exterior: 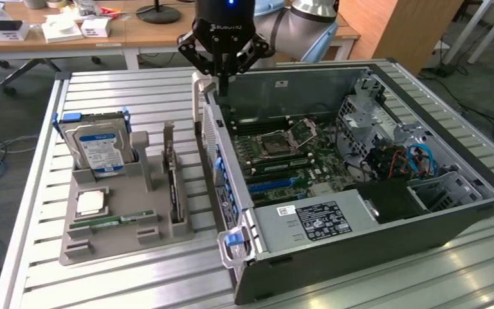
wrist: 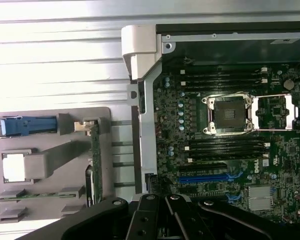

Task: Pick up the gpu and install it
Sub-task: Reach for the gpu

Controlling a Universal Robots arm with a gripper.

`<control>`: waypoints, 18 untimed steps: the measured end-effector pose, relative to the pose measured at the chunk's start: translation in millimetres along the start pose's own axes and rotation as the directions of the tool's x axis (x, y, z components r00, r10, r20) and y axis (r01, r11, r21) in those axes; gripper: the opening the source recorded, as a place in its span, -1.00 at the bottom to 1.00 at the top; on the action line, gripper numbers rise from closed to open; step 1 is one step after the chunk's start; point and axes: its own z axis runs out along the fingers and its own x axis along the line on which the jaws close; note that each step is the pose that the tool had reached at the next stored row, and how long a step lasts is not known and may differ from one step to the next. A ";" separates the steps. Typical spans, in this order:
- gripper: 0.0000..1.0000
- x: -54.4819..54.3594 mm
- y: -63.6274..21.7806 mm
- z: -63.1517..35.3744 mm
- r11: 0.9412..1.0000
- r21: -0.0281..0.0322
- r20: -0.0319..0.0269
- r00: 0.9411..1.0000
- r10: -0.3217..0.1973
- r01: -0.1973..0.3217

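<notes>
The gpu [exterior: 172, 172] is a thin dark card standing on edge in a slot of the grey holder [exterior: 114, 244], on the exterior view's left of the open computer case [exterior: 453, 222]. The wrist view looks down on the gpu [wrist: 95, 159] edge-on, with its metal bracket end at one tip. My gripper [exterior: 224, 85] hangs shut and empty above the case's back corner, well apart from the card. Its black fingers [wrist: 179, 220] are pressed together over the motherboard edge. A blue expansion slot [wrist: 206, 177] lies on the motherboard [exterior: 285, 158].
The holder also carries a silver hard drive [exterior: 98, 149] with a blue-white label, a processor chip [exterior: 91, 203] and a green memory stick [exterior: 112, 221]. The case's raised side wall [exterior: 211, 138] stands between holder and motherboard. Desks with clutter stand behind the slatted table [exterior: 131, 87].
</notes>
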 end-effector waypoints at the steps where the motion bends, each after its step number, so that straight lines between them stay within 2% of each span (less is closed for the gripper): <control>1: -0.79 2.3 0.0 -0.1 1.000 0.000 0.000 1.000 0.000 0.000; 18: -0.79 46.6 1.9 -0.9 1.000 0.000 0.000 1.000 0.000 0.000</control>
